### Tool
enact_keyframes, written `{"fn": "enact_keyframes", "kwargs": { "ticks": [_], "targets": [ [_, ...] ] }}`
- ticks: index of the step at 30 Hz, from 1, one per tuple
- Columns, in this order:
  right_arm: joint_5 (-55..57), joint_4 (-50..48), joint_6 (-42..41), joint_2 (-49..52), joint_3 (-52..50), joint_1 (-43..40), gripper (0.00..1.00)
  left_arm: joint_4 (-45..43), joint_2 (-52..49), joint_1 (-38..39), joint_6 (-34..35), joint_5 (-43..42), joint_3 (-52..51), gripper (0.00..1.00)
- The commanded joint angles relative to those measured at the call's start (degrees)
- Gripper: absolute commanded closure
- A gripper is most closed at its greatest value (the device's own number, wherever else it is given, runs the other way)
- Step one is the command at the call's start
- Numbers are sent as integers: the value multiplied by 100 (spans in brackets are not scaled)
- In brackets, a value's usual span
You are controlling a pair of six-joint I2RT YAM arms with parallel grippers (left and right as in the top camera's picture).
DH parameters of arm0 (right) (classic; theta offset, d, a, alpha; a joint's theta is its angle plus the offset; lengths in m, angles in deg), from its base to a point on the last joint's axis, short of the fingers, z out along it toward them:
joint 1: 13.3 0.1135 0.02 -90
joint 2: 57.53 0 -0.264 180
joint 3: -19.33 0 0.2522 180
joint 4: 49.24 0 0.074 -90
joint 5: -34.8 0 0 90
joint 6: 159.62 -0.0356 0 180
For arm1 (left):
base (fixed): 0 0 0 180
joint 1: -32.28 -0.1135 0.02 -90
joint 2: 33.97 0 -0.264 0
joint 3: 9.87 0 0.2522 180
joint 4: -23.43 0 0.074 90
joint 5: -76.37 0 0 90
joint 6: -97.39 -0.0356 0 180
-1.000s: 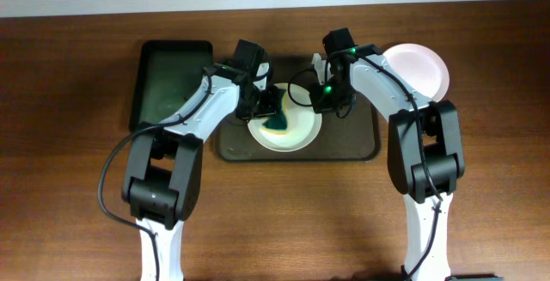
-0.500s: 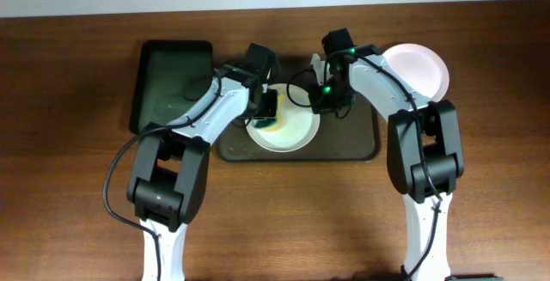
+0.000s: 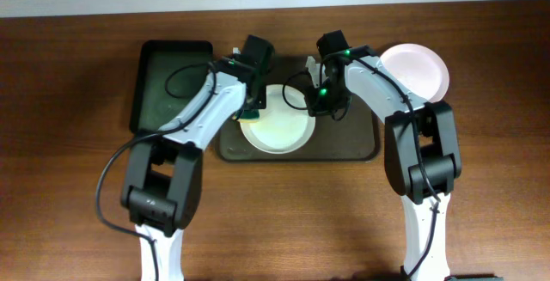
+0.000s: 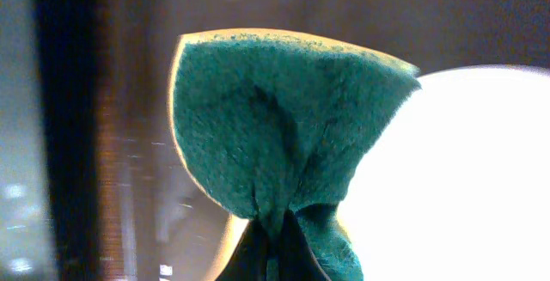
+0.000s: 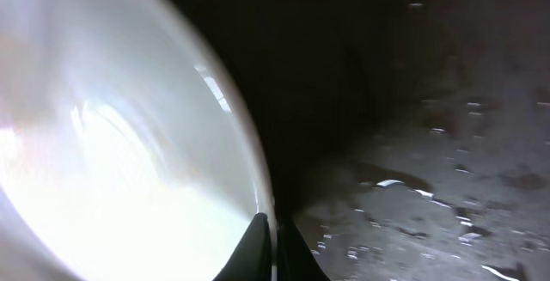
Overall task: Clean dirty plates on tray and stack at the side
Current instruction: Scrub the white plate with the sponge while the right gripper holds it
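Observation:
A white plate (image 3: 277, 131) lies on the dark brown tray (image 3: 352, 139), faintly yellowish across its middle. My left gripper (image 3: 252, 105) is at the plate's upper left rim, shut on a green sponge (image 4: 275, 118) with a yellow edge, which stands folded above the jaws. In the left wrist view the plate (image 4: 464, 169) glares white to the right of the sponge. My right gripper (image 3: 320, 100) is shut on the plate's upper right rim; its fingers (image 5: 253, 247) pinch the thin edge of the plate (image 5: 112, 143). A second, pale pink plate (image 3: 419, 68) rests on the table beside the tray's right end.
A black-green rectangular bin (image 3: 168, 83) stands left of the tray, close to my left arm. The tray floor (image 5: 447, 186) is speckled with wet spots. Both arms reach in from the near side and meet over the tray's middle.
My left gripper has carried the sponge from the plate's middle to its upper left rim. The plate has shifted slightly left. The right gripper stays clamped on the rim.

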Motion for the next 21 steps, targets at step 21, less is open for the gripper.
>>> {"fn": "enact_keyframes", "kwargs": {
  "ticks": [21],
  "targets": [
    [284, 17, 76, 87, -127, -74, 96, -2052, 332, 72, 651, -2402, -1705, 100]
  ]
}}
